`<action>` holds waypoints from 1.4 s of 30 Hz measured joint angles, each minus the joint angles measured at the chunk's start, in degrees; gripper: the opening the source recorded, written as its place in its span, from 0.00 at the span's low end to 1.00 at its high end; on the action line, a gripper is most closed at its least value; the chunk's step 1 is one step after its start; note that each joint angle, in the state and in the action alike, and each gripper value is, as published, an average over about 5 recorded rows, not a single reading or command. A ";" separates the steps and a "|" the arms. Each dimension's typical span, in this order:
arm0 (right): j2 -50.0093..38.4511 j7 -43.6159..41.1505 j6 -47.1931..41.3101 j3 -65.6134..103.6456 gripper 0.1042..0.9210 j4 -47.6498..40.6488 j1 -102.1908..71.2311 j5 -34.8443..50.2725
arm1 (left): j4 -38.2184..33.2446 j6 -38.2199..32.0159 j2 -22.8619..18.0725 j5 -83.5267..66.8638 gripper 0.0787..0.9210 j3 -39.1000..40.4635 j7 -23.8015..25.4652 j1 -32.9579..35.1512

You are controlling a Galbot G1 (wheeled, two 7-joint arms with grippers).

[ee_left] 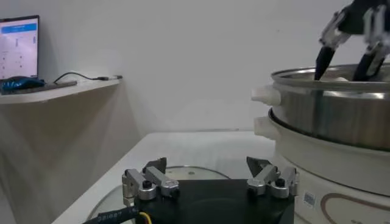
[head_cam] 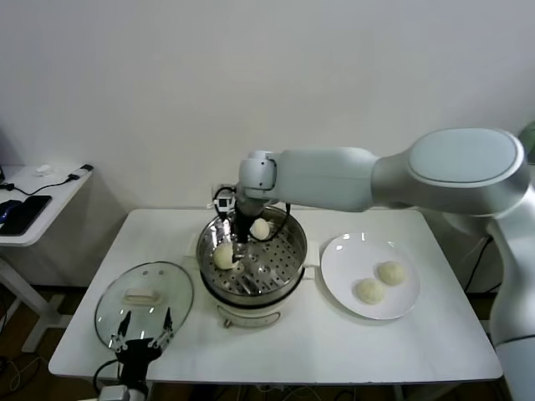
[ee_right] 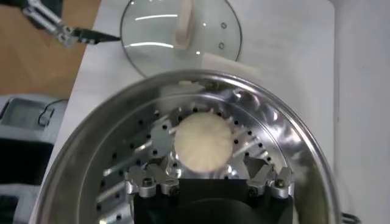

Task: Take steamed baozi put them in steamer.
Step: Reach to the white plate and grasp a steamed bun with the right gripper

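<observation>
The steamer [head_cam: 280, 276] stands mid-table and also shows in the left wrist view [ee_left: 332, 115]. Two baozi lie on its perforated tray, one at the front left [head_cam: 224, 256] and one at the back [head_cam: 261, 228]. My right gripper [head_cam: 237, 241] is inside the pot and open. In the right wrist view it [ee_right: 204, 159] straddles the front-left baozi [ee_right: 203, 141], with both fingers clear of it. Two more baozi [head_cam: 369, 291] [head_cam: 390, 272] lie on the white plate [head_cam: 343, 259]. My left gripper [head_cam: 142, 334] is open and empty at the table's front left.
The clear glass lid [head_cam: 109, 305] with its whitish handle [head_cam: 142, 296] lies flat left of the steamer, under my left gripper [ee_left: 206, 163]. The lid also shows in the right wrist view [ee_right: 152, 36]. A side table [head_cam: 38, 196] with a phone and cables stands far left.
</observation>
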 measured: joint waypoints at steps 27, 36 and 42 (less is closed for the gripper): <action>-36.45 -6.39 6.37 -11.93 0.88 16.28 6.80 -21.64 | -0.77 -0.05 -0.64 0.32 0.88 -0.45 0.04 0.78; -38.60 -4.07 5.05 -4.65 0.88 12.65 -5.92 -28.61 | 0.04 -0.22 -1.06 0.60 0.88 -0.77 0.01 1.12; -38.29 -2.51 4.25 0.07 0.88 9.76 -12.69 -31.30 | 0.42 -0.23 -1.18 0.72 0.88 -0.88 0.02 1.05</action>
